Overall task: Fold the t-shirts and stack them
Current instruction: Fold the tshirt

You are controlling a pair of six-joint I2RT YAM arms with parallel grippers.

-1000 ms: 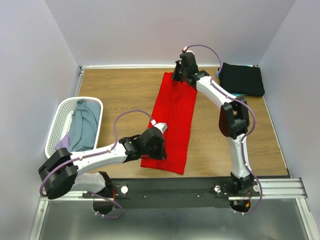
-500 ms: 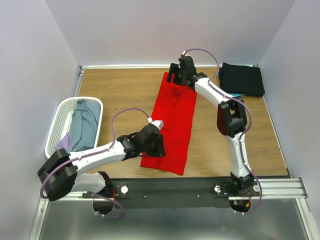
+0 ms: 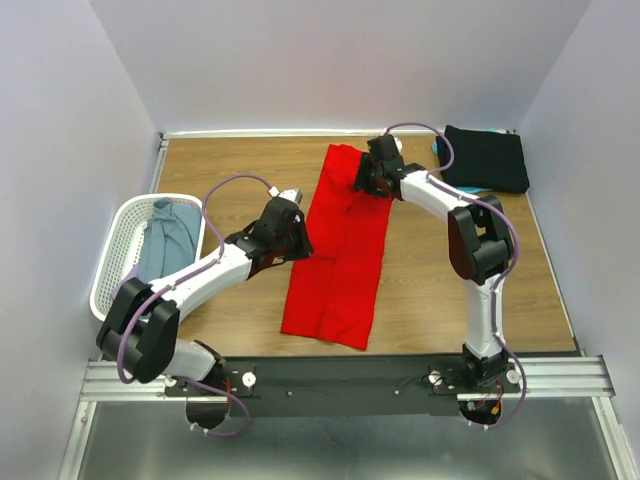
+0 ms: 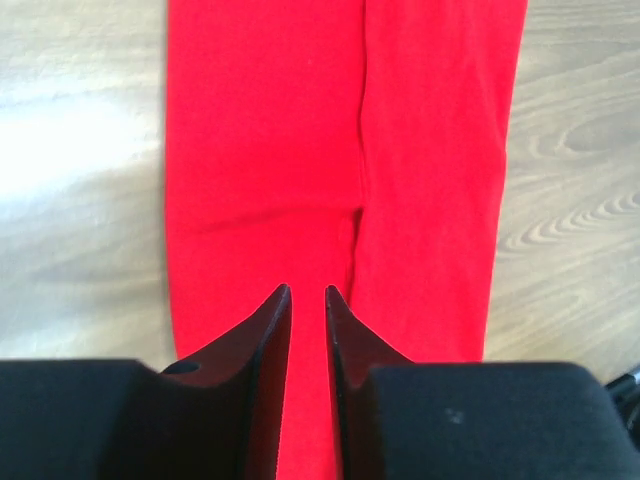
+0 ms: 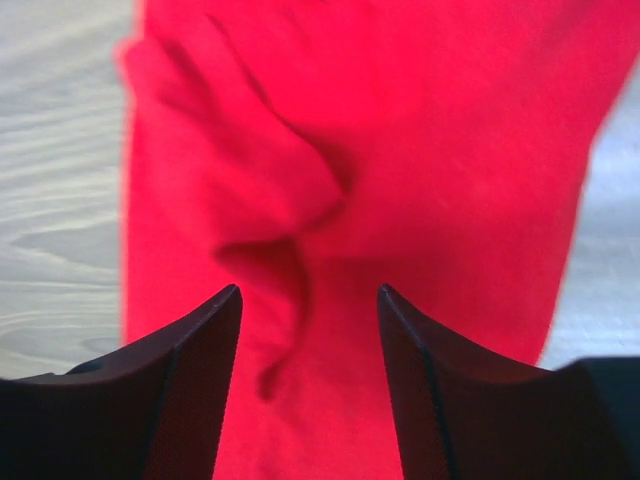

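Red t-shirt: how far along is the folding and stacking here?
Done: a folded black shirt sits at the far right corner. In hand: the red t-shirt lies as a long strip, left pincer nearly shut and right pincer open over it. Left: shorter folds, stacking, the shirts in the basket.

White tubular links joined by bulky black joint housings (image 3: 150, 335) are seen on the left arm (image 3: 210, 272) and the right arm (image 3: 430, 190) alike. A thin lavender cable (image 3: 232, 182) is looped along each arm, with a small white connector near the wrist. The left pincer (image 4: 308, 290) and the right pincer (image 5: 310, 290) are each formed of two matte black, wedge-shaped fingers (image 4: 262, 345) tapered to narrow tips. Both bases are mounted on a black plate (image 3: 340, 380) backed by a silver slotted rail (image 3: 560, 375). Small pale round fittings (image 3: 247, 379), possibly screw caps, are seen beside each base.
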